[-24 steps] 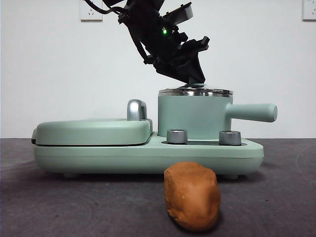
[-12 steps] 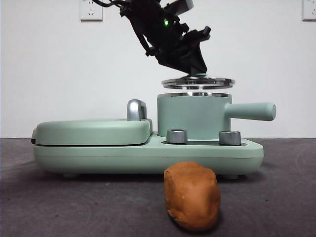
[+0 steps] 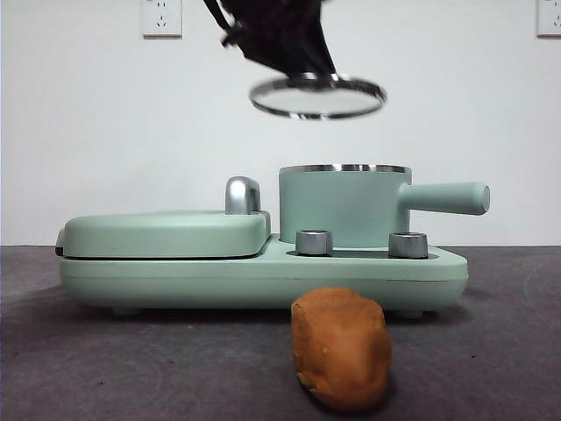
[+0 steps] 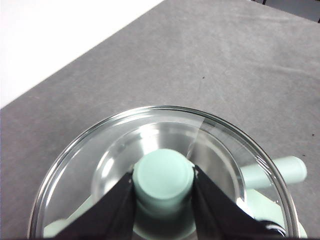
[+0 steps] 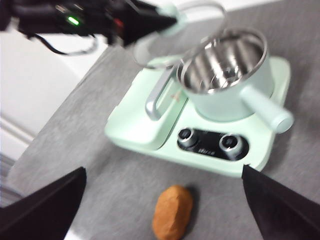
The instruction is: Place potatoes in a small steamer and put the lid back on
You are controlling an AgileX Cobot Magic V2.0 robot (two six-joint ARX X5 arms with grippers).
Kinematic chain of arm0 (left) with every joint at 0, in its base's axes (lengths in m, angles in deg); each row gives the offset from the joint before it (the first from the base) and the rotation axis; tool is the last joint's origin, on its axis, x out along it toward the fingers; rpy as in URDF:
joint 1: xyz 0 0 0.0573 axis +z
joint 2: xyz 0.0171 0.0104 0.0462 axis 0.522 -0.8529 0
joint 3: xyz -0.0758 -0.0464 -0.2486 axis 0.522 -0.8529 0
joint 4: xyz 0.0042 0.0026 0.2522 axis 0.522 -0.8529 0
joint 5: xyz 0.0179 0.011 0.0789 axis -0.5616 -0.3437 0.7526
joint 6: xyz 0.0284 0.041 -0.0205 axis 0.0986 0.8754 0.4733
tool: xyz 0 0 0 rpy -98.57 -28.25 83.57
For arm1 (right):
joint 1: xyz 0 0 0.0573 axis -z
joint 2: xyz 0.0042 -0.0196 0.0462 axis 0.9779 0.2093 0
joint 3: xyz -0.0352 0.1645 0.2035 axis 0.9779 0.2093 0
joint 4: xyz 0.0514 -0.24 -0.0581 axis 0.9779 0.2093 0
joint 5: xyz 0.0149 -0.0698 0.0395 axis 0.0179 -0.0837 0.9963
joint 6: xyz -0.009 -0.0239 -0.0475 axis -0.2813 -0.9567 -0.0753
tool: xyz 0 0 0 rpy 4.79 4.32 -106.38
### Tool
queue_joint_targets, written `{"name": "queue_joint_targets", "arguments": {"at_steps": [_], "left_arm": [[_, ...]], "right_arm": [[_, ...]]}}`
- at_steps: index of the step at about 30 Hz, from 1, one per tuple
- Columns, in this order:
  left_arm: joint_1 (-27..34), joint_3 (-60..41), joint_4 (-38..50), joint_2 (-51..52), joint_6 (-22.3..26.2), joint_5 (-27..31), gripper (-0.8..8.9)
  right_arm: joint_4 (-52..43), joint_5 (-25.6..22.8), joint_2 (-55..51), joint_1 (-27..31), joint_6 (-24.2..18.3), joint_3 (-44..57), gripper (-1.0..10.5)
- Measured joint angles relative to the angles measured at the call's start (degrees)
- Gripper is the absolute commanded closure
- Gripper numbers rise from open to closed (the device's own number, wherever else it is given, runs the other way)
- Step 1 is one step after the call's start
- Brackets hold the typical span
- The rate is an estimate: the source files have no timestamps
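My left gripper [image 3: 294,48] is shut on the mint-green knob [image 4: 163,176] of the steel-rimmed lid [image 3: 317,95] and holds it tilted in the air, well above the small steamer [image 3: 344,206]. The steamer stands open on its base, handle to the right; the right wrist view [image 5: 225,75] shows its bare steel inside. The orange-brown potato [image 3: 342,346] lies on the grey table in front of the base and also shows in the right wrist view [image 5: 172,212]. My right gripper [image 5: 164,172] is open and empty, high above the potato.
The flat mint-green griddle cover [image 3: 166,232] with its chrome handle [image 3: 243,195] sits left of the steamer on the same base. Two steel dials [image 3: 316,243] face front. A white wall stands behind. The left arm [image 5: 100,20] reaches in over the griddle.
My left gripper has lifted the lid off the steamer's rim, raising it well above the pot and slightly to the left. The potato and steamer have not moved.
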Motion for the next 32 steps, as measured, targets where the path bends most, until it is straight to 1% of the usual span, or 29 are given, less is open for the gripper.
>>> {"name": "queue_joint_targets", "arguments": {"at_steps": [4, 7, 10, 17, 21, 23, 28, 32], "left_arm": [[1.20, 0.00, -4.11, 3.08, 0.00, 0.02, 7.98], [2.01, 0.00, -7.61, 5.09, 0.02, 0.04, 7.98], [2.47, 0.00, -10.80, 7.15, 0.55, 0.02, 7.98], [3.10, 0.00, -17.31, 10.69, 2.05, 0.02, 7.98], [3.15, 0.00, -19.52, 11.56, 2.69, 0.00, 7.98], [3.15, 0.00, -19.80, 11.69, 2.93, 0.02, 7.98], [3.15, 0.00, -20.98, 11.72, 2.99, 0.00, 7.98], [3.15, 0.00, -20.92, 11.72, 2.99, 0.00, 7.98]], "right_arm": [[-0.02, -0.39, 3.61, -3.82, 1.92, 0.00, 4.5], [-0.02, -3.08, 6.56, -7.87, 3.23, 0.00, 4.5], [-0.04, -7.65, 10.08, -13.22, 4.50, 0.00, 4.5], [-0.61, -21.27, 19.85, -28.98, 7.87, 0.00, 4.5], [-3.43, -28.20, 26.45, -37.40, 8.96, -0.02, 4.5], [-5.11, -30.62, 29.86, -40.35, 9.22, 0.00, 4.5], [-8.87, -34.10, 38.32, -45.38, 9.92, -0.02, 4.5], [-10.47, -34.62, 45.37, -47.63, 11.10, -0.02, 4.5]]}}
